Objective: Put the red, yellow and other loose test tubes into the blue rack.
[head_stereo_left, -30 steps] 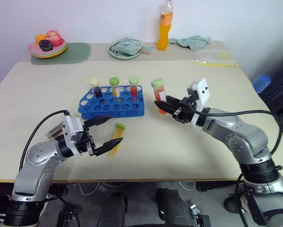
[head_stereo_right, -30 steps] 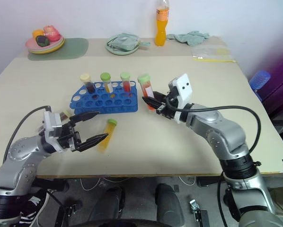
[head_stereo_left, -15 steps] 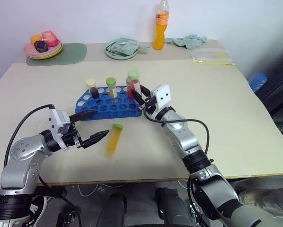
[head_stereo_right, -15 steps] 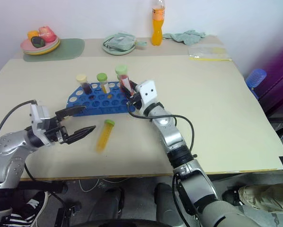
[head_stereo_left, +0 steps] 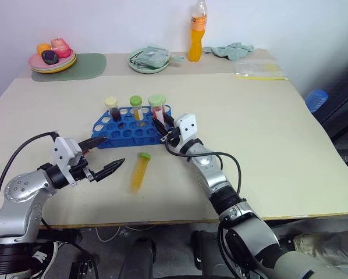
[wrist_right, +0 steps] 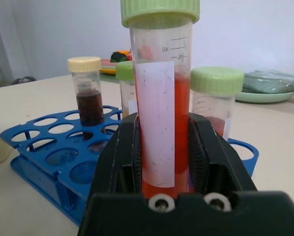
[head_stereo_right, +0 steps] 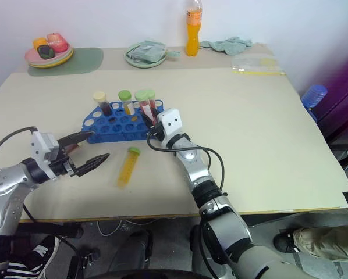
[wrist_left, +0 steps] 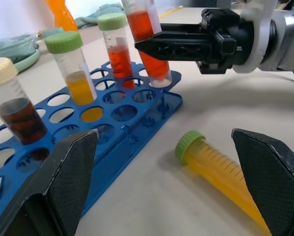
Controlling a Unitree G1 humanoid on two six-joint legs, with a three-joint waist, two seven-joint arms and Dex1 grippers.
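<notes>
At the right end of the blue rack (head_stereo_left: 133,129), right gripper (head_stereo_left: 164,128) clamped shut on a red test tube (wrist_left: 148,42), held upright with its tip in a corner hole, likely so as to slide straight down. In the rack, three tubes standing already: dark maroon (head_stereo_left: 113,108), yellow-orange (head_stereo_left: 137,107), red (wrist_left: 117,48). On the table (head_stereo_left: 267,128) near it, lying loose, a yellow tube (head_stereo_left: 139,172). Left gripper (head_stereo_left: 104,157) spread wide, holding nothing, hovering near. Compared with one second earlier, red tube carried from beside the rack to over it; left gripper drawn back.
</notes>
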